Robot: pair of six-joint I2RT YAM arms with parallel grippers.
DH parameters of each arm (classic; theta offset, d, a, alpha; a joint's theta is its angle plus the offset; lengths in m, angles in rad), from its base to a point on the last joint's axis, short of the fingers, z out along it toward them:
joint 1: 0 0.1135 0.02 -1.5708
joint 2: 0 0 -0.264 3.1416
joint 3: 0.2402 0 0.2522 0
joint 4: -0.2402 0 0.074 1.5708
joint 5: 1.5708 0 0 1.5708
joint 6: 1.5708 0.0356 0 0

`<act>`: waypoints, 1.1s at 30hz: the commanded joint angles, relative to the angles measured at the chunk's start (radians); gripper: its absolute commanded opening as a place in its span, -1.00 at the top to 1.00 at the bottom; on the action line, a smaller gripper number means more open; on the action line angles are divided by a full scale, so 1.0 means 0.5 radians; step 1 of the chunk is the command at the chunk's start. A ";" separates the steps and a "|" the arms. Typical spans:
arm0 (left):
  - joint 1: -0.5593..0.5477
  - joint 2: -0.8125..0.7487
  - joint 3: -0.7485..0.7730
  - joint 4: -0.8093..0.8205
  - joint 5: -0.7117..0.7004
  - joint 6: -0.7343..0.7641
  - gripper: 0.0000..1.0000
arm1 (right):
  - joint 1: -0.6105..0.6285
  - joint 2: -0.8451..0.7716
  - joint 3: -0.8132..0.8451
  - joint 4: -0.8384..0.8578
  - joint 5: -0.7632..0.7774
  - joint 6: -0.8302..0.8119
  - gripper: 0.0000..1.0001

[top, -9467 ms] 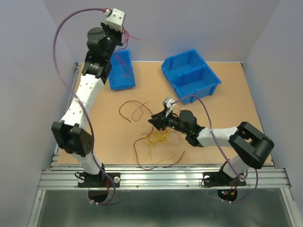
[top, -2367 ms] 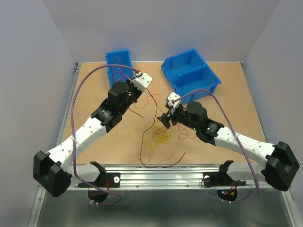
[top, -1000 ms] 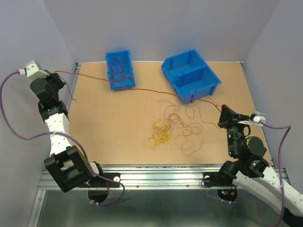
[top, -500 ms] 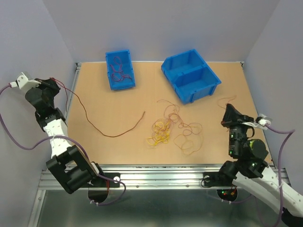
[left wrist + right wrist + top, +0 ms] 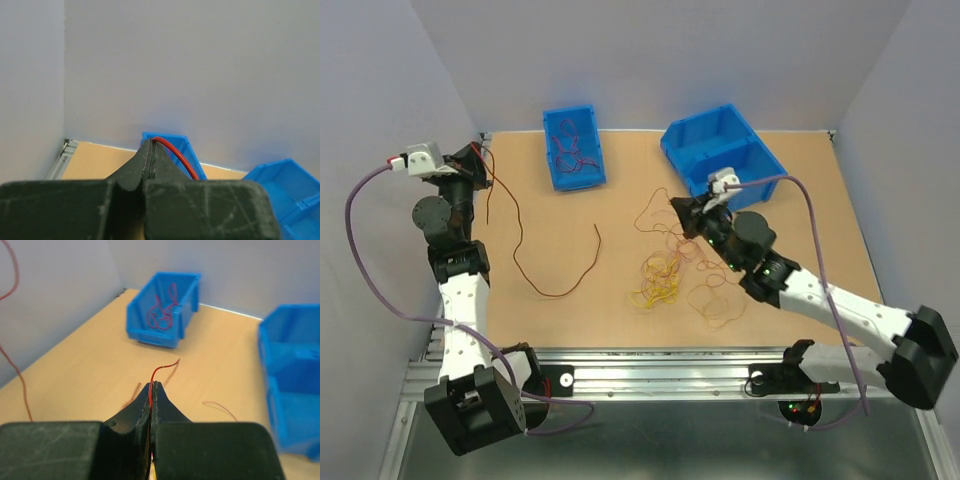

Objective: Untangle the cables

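1. Two sets of jaws, both pinched fully shut. The left gripper (image 5: 472, 163) is up by the far-left corner, nipping a long dark red cable (image 5: 555, 294) that hangs down with its tail lying on the bench (image 5: 800, 225). The right gripper (image 5: 680, 212) has one red strand (image 5: 156, 374) by its end.
2. Remaining cables sit in a yellow/orange/red tangle (image 5: 665, 278) mid-bench, just near-side of the right gripper.
3. Biggest worry, imo: if the right strand is looped through that tangle, pulling drags the whole clump along instead of freeing one wire.
4. These strands are hair-thin, and a long stretch arcs out past the right tips. Any tug could slide it out.
5. That left tail could sweep into the tangle on its way to the small blue bin (image 5: 150, 332).
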 commanded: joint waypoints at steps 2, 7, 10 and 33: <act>-0.118 0.016 -0.030 0.119 -0.026 0.201 1.00 | 0.007 0.548 0.477 0.386 -0.468 0.015 0.99; -0.133 0.044 -0.070 0.143 -0.084 0.226 1.00 | 0.004 1.009 0.876 0.487 -0.616 0.021 0.99; -0.142 0.062 -0.079 0.152 -0.091 0.235 1.00 | 0.007 1.203 1.012 0.673 -0.619 0.045 0.99; -0.170 0.102 -0.098 0.174 -0.091 0.275 1.00 | -0.315 3.284 3.286 1.270 -0.481 0.619 -0.67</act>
